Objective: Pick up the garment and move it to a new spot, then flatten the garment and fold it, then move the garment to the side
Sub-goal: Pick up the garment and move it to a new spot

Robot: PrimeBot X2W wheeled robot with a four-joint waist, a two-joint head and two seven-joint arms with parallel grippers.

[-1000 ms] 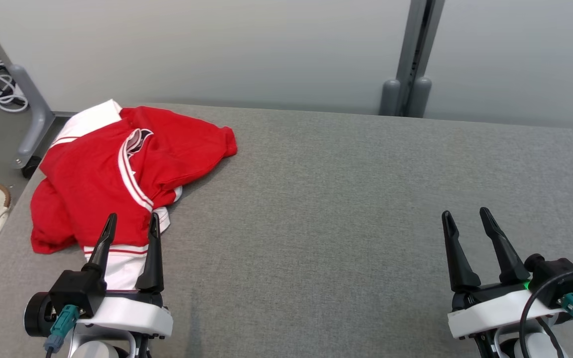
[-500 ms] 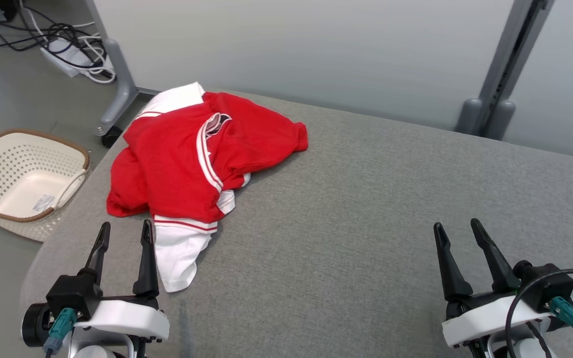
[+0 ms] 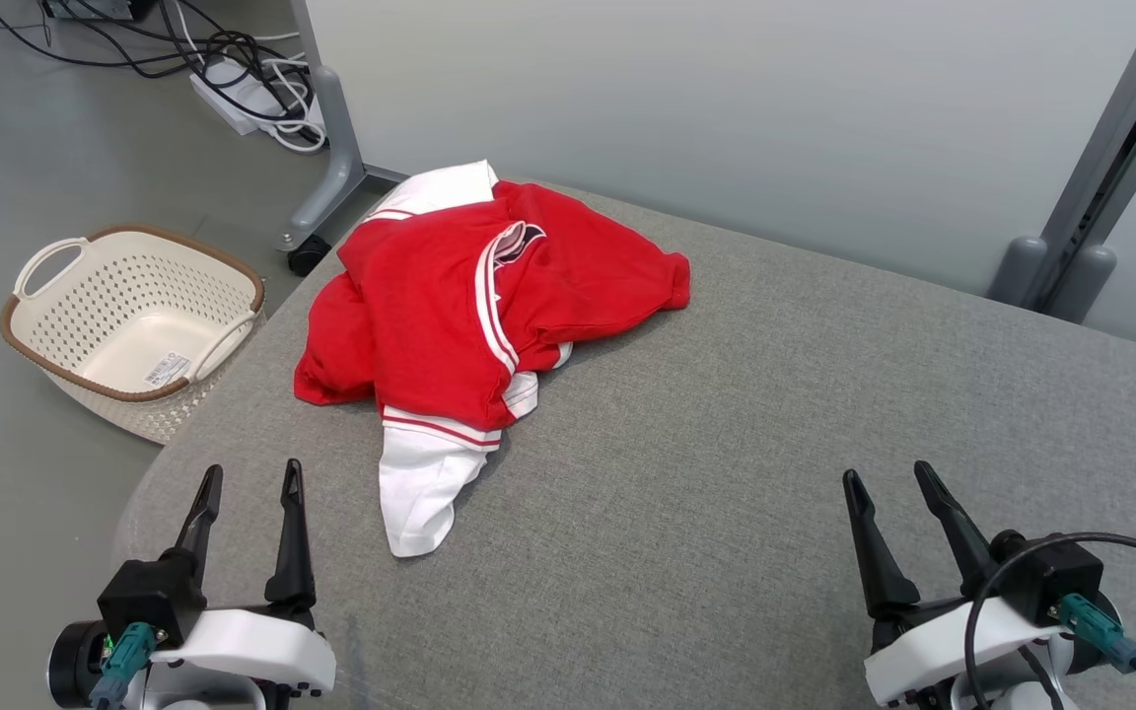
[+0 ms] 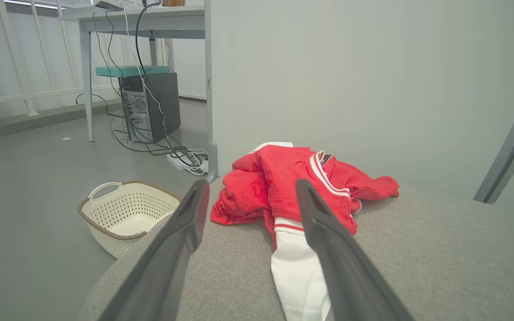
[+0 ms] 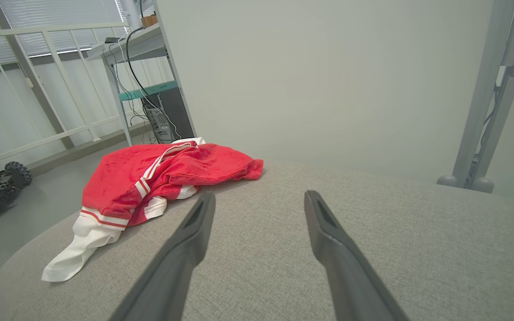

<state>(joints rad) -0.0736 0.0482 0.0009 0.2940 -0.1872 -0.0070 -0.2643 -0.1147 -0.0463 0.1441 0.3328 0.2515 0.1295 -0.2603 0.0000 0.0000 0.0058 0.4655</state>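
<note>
One garment [image 3: 489, 296], a red top with white striped trim, lies crumpled in a heap at the far left corner of the grey padded table [image 3: 775, 444]. We see its body bunched in folds, with a white collar or panel showing at the table's far edge. A white sleeve [image 3: 420, 493] trails out of the heap toward the table's near edge and lies flat on the cloth surface.

Our left gripper [image 3: 252, 471] hangs over the table's near left corner with its two dark fingers spread apart and nothing between them. The fingers point toward the far edge, and the end of the white sleeve lies near them, further in from the table's left edge, without touching. Our right gripper [image 3: 886, 473] hangs over the near edge on the table's right side. Its jaws also stand wide and empty, and it is well apart from the garment.

On the floor beside the table's left edge stands a cream perforated basket [image 3: 114, 296] with a brown rim and a label on its bottom. Beyond the table's far left corner we see the grey foot of a stand [image 3: 331, 187] on a caster, and past it a tangle of cables [image 3: 243, 89] on the floor. A pale partition [image 3: 726, 118] rises behind the table's far edge, with a grey post [image 3: 1100, 168] toward its right end.
</note>
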